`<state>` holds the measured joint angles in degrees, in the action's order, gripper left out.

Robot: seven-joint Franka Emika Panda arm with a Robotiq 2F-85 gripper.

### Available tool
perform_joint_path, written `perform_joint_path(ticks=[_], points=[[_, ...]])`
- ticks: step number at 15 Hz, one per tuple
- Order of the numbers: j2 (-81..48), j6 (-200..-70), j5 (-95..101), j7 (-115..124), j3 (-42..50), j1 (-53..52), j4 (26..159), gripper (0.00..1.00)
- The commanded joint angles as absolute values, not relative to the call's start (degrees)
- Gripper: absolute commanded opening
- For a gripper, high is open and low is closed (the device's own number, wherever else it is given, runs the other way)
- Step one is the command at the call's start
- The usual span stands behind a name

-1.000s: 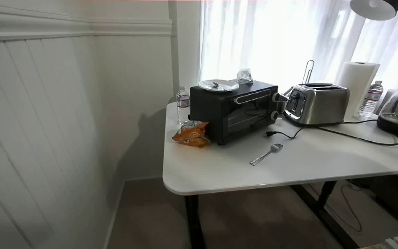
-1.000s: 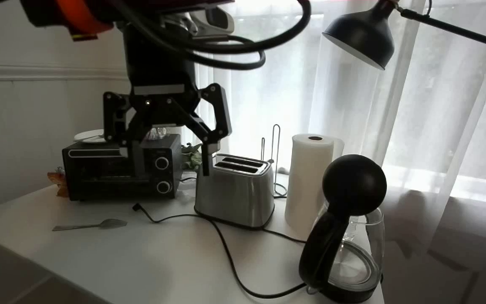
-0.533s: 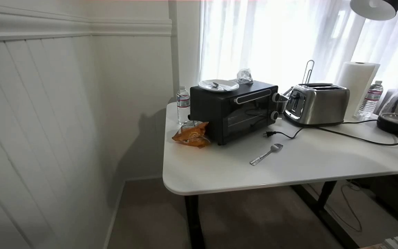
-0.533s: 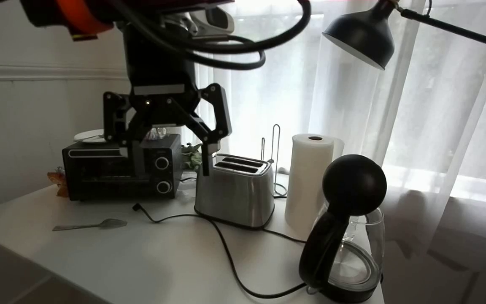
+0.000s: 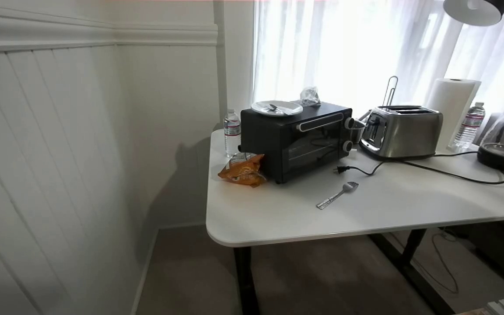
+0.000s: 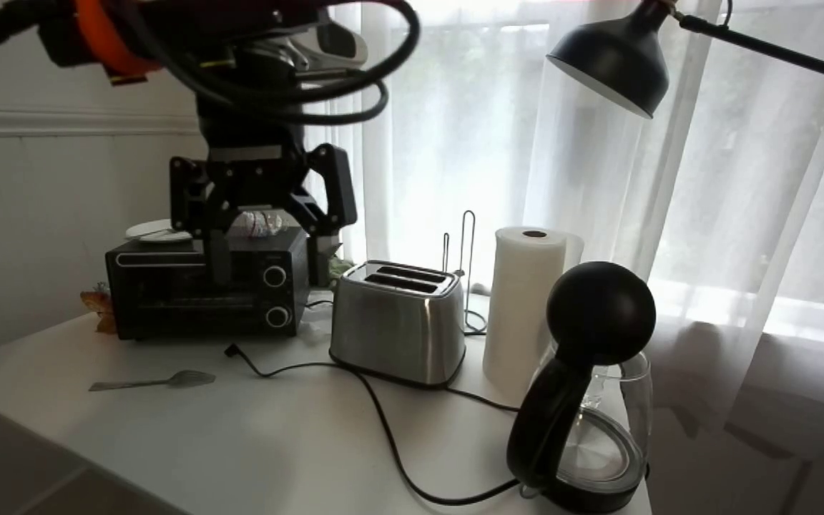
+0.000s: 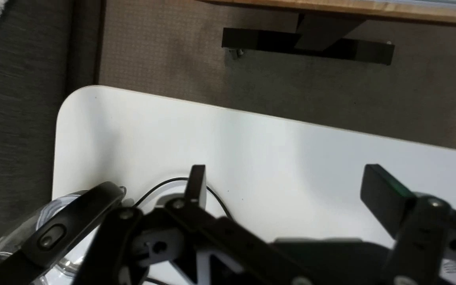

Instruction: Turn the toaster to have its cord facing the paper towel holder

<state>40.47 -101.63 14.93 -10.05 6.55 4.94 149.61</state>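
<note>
The silver toaster (image 5: 414, 133) stands upright on the white table in both exterior views (image 6: 394, 332). A thin black cord (image 6: 287, 368) with a plug lies in front of its base, and another black cord (image 6: 483, 400) runs from its far end toward the kettle. I cannot tell which is the toaster's own. A paper towel roll (image 6: 526, 315) and a thin wire stand (image 6: 468, 275) are beside and behind the toaster. My gripper (image 6: 271, 275) hangs left of the toaster, appearing in front of the oven. Its fingers are open and empty in the wrist view (image 7: 284, 174).
A black toaster oven (image 5: 269, 144) carries a plate (image 5: 277, 108). An orange bag (image 5: 243, 171) and a water bottle (image 5: 232, 133) stand near it. A silver utensil (image 5: 338, 194) lies on the table (image 5: 260, 218). A glass kettle (image 6: 591, 429) and a lamp (image 6: 609, 61) are at the right.
In an exterior view the arm and gripper have shifted left, away from the toaster, which is now uncovered. The fingers stay open. The toaster and cords have not moved.
</note>
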Motion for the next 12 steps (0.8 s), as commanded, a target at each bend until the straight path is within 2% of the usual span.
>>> perform_joint_path(ticks=[1, 12], points=[[32.2, -101.0, 8.8, 2.3, 2.5, 4.1, 143.1, 1.00], [7.4, -101.2, -6.3, 22.1, 4.3, 6.7, 117.8, 1.00]])
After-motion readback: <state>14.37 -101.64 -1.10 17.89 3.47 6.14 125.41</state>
